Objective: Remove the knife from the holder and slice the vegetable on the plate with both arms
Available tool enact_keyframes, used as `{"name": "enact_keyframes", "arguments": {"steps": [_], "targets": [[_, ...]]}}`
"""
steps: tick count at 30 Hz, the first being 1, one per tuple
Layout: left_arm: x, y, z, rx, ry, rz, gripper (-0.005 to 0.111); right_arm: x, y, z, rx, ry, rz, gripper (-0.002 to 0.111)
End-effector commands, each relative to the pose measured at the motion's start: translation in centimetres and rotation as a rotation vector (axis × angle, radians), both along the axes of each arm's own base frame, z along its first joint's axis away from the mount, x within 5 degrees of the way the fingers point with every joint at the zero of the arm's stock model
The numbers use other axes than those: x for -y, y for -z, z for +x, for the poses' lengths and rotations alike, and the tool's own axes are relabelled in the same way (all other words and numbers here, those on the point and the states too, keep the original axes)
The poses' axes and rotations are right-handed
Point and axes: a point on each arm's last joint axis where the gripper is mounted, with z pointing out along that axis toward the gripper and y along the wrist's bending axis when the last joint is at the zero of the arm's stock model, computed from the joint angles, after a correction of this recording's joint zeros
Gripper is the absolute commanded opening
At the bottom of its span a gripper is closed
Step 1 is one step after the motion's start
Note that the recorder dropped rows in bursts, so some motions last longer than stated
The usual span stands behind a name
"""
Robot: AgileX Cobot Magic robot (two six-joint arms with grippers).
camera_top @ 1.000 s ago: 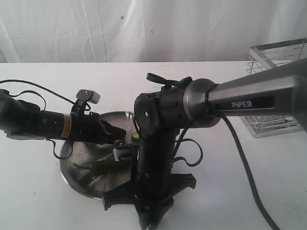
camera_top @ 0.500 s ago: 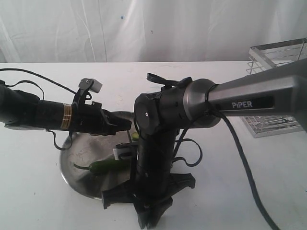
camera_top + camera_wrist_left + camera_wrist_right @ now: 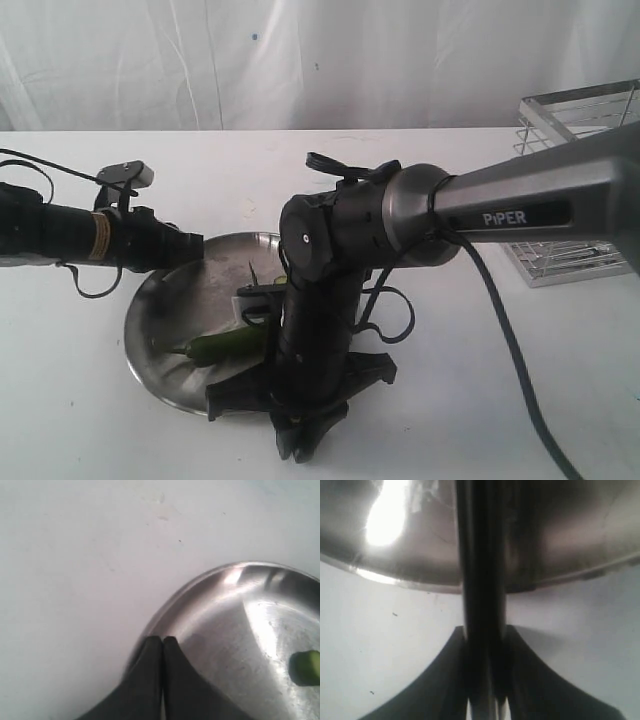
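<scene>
The dark-green vegetable [image 3: 224,346] lies on the near part of the steel plate [image 3: 185,300], its thin stem pointing left. My right gripper [image 3: 300,425] hangs at the plate's near rim, largely hidden by its own arm. In the right wrist view that gripper [image 3: 483,630] is shut on the knife [image 3: 480,555], which runs out over the plate [image 3: 545,530]. The knife's thin tip [image 3: 253,272] shows above the plate. My left gripper [image 3: 197,250] is shut and empty at the plate's left rim; in its wrist view the left gripper [image 3: 162,640] sits over the plate's rim [image 3: 200,587].
A small cut green slice [image 3: 283,283] lies on the plate's far side; the slice [image 3: 306,667] also shows in the left wrist view. The wire holder [image 3: 575,110] stands at the back right on the white table [image 3: 450,420]. White curtains hang behind.
The left gripper has drawn back leftwards from above the plate's middle to its left rim. The right arm has shifted slightly left with the knife.
</scene>
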Motion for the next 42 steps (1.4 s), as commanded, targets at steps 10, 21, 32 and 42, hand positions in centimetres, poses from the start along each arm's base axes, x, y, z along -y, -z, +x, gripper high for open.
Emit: {"name": "enact_keyframes", "arguments": {"steps": [10, 21, 32, 42], "targets": [[0.8, -3.0, -0.3, 0.204, 0.193, -0.232, 0.000, 0.7, -1.8, -0.8, -0.038, -0.049, -0.017, 0.000], [3.2, -2.2, -1.6, 0.206, 0.402, -0.190, 0.000, 1.1, -2.8, -1.2, -0.055, -0.049, -0.027, 0.000], [3.4, -2.1, -1.7, 0.206, 0.409, -0.185, 0.000, 0.6, -2.7, -0.7, -0.020, 0.087, -0.009, 0.000], [3.4, -2.1, -1.7, 0.205, 0.408, -0.184, 0.000, 0.7, -2.7, -0.9, -0.039, 0.098, -0.023, 0.000]]}}
